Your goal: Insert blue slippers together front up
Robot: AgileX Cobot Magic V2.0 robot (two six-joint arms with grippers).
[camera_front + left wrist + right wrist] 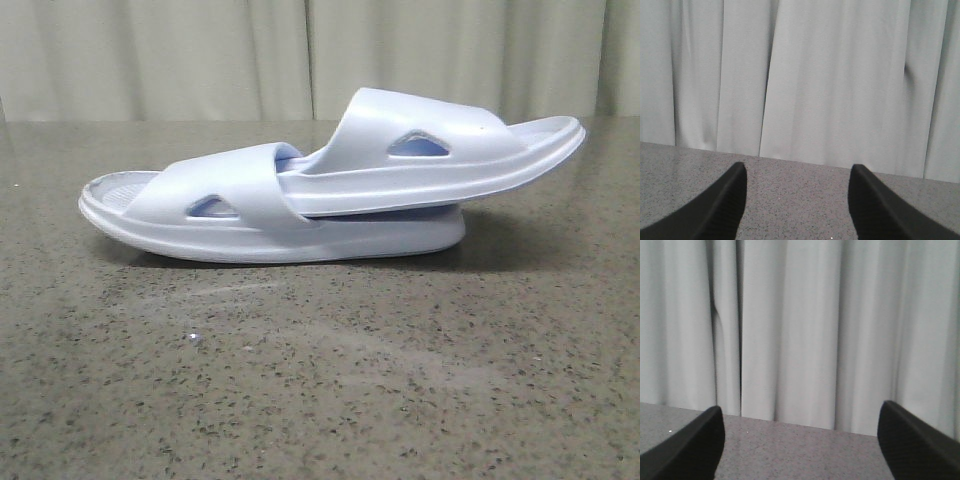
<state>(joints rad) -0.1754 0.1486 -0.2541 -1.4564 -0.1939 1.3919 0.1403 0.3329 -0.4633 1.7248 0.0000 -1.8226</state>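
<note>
We judge the pale blue-white moulded foam slippers (330, 185) nested on the speckled desk (320, 380); both grippers' fingers (720, 210) (695, 445) wide, empty; nothing left but retreat.

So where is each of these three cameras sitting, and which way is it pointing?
Front view: sits at the robot's side of the table, facing forward at the nested blue slippers and the curtain; no robot part shows.
Left wrist view: rides the left arm, facing the curtain across bare table; the open left end effector shows.
Right wrist view: the same from the right arm; the open right end effector shows.
Shared: all three see curtain and speckled table; neither wrist view sees the slippers.
</note>
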